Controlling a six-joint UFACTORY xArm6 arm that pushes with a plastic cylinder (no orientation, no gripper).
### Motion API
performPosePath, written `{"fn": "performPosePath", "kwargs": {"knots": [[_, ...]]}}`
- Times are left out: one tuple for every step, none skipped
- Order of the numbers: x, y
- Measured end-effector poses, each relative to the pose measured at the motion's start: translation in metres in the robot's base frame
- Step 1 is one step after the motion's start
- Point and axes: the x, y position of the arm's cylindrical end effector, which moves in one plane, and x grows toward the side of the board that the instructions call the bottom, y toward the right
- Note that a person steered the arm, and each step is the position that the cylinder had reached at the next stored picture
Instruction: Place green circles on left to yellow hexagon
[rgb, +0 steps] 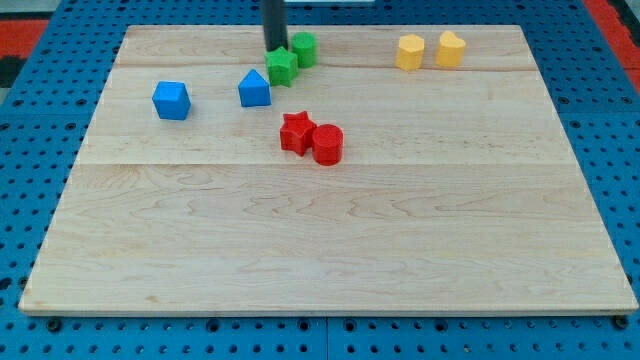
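Wooden board (330, 240) on blue pegboard (30, 120); my tip (274, 47), a bare rod with nothing to spread or pinch, stands at the far edge, touching the green circle (304, 48) from its left, just behind the green star (282, 68). Yellow hexagon (409, 51) lies well right of the green circle, the yellow block (450, 48) just beside it. Blue cube (171, 100) and blue block (254, 89) sit left; red star (296, 131) touches red cylinder (327, 144) nearer centre.

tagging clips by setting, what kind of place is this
Likely a robotics lab tabletop: a wooden board on blue pegboard, small coloured blocks such as the green circle and yellow hexagon, and my tip.
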Motion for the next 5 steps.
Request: {"fn": "performPosePath", "kwargs": {"knots": [[0.057, 0.021], [0.008, 0.01], [-0.055, 0.037], [-0.068, 0.043], [-0.068, 0.045]]}}
